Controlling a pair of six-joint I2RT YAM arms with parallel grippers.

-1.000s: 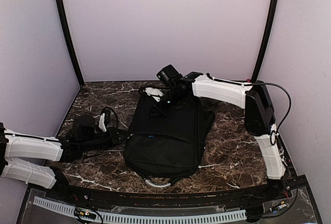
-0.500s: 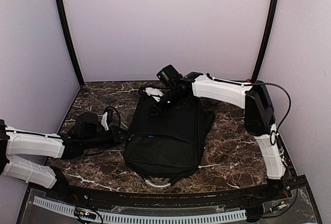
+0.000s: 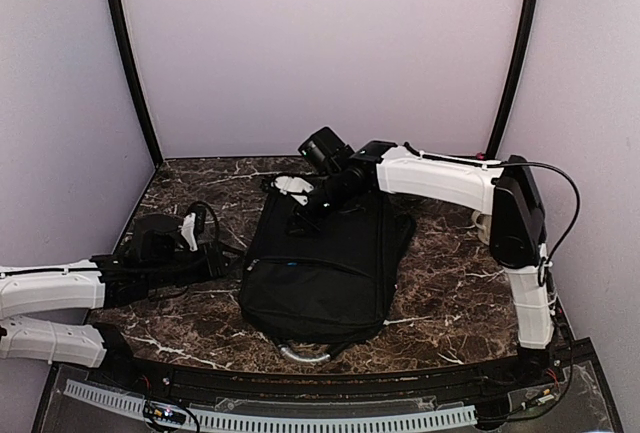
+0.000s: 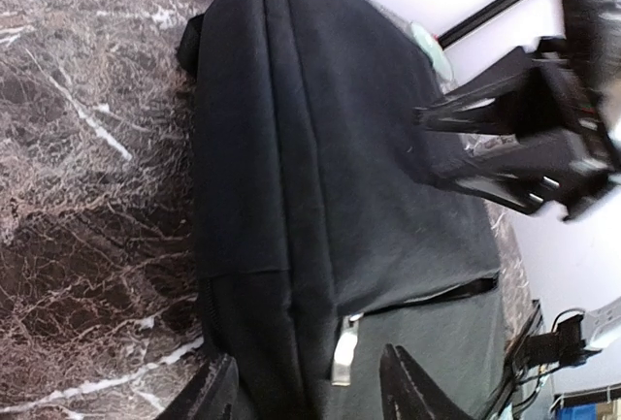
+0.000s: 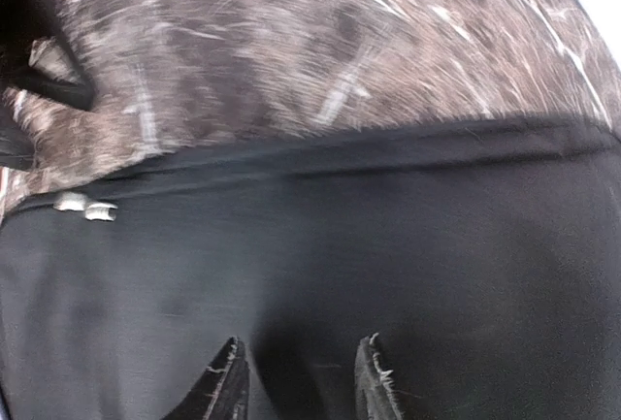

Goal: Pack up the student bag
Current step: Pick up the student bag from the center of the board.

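Top external view. Item: student bag (image 3: 320,263), black, lying flat at the middle of the marble table (image 3: 440,283), grey handle (image 3: 303,356) toward the near edge. Its panels look shut and no contents show. Judged progress: nothing visibly packed, so opening the bag and loading remain. Whether anything is already inside cannot be told.

Left arm: low, stretched from the near left across the table, left gripper (image 3: 222,261) at the bag's left edge. Right arm: upright at the right, elbow bent, forearm reaching leftward over the bag's far end, right gripper (image 3: 312,201) angled down over the bag.

Left wrist view. Student bag (image 4: 320,177) fills the middle, seen along its side seam, with table (image 4: 87,148) on the left. Left gripper (image 4: 309,373): fingertips parted, holding nothing. A metal zipper pull (image 4: 342,354) hangs between them, unclamped. Right gripper (image 4: 441,148) shows blurred at the right, fingers spread against the fabric.

Right wrist view. Right gripper (image 5: 296,357): fingers parted over plain black fabric of the bag (image 5: 388,226), no fold seen pinched. Two small metal pulls (image 5: 85,209) sit at the bag's edge on the left, with table (image 5: 291,42) beyond.
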